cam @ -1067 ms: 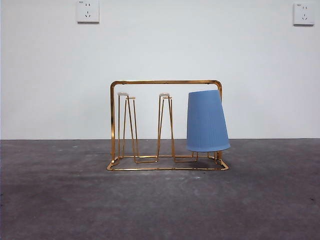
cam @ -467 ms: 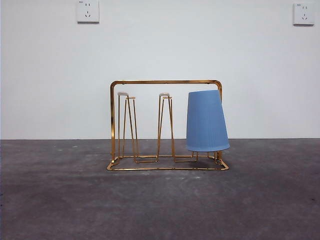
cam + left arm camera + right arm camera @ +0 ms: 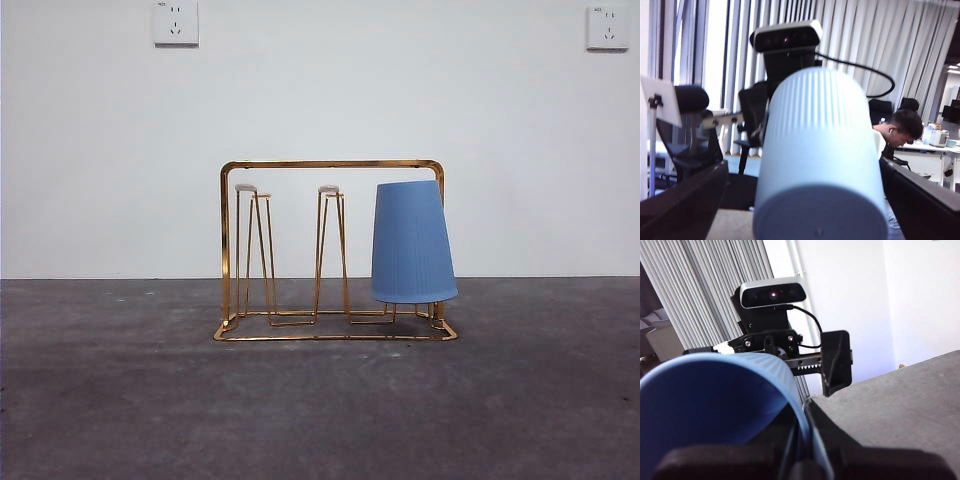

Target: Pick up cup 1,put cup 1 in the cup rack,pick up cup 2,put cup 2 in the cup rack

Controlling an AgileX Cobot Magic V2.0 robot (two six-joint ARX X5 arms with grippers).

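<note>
hanging upside down on the right-hand peg of the cup rack, a blue cup is tilting slightly. the right hand is pinching a blue cup's rim; the left hand is flanking a pale cup, grip unclear.

A blue cup hangs upside down (slightly tilted) on the gold cup rack, right end.

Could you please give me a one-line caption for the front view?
Blue cup hangs upside down, slightly tilted, at one end of the gold cup rack.
</note>
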